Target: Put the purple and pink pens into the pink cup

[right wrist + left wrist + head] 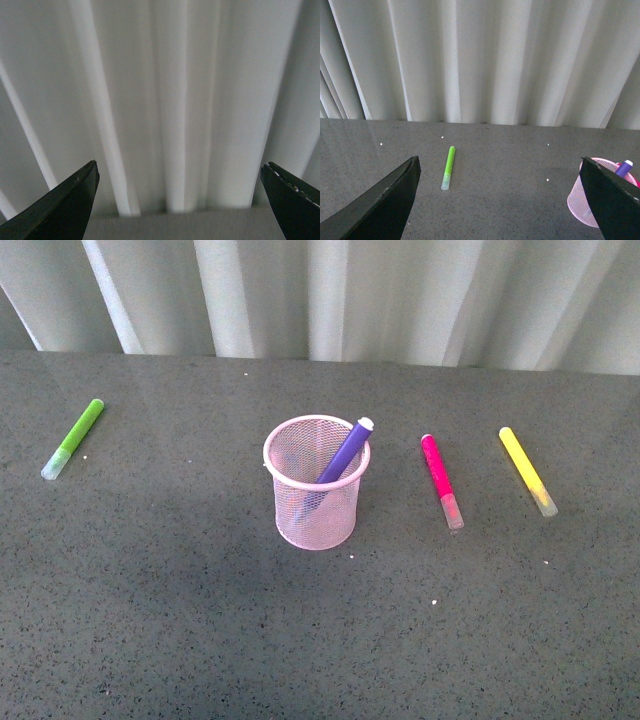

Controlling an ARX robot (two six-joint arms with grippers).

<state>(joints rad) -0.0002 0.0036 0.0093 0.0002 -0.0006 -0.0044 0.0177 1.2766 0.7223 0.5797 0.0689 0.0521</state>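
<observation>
The pink mesh cup (316, 495) stands at the middle of the grey table. The purple pen (343, 453) leans inside it, its white end above the rim. The pink pen (440, 480) lies flat on the table to the cup's right, clear cap toward me. In the left wrist view the cup (585, 202) and the purple pen's tip (624, 166) show beside one finger. My left gripper (500, 210) is open and empty above the table. My right gripper (180, 210) is open and empty, facing the curtain. Neither arm shows in the front view.
A lime-green marker (73, 438) lies at the far left and also shows in the left wrist view (448, 167). A yellow marker (527, 470) lies right of the pink pen. A white pleated curtain (330, 300) hangs behind the table.
</observation>
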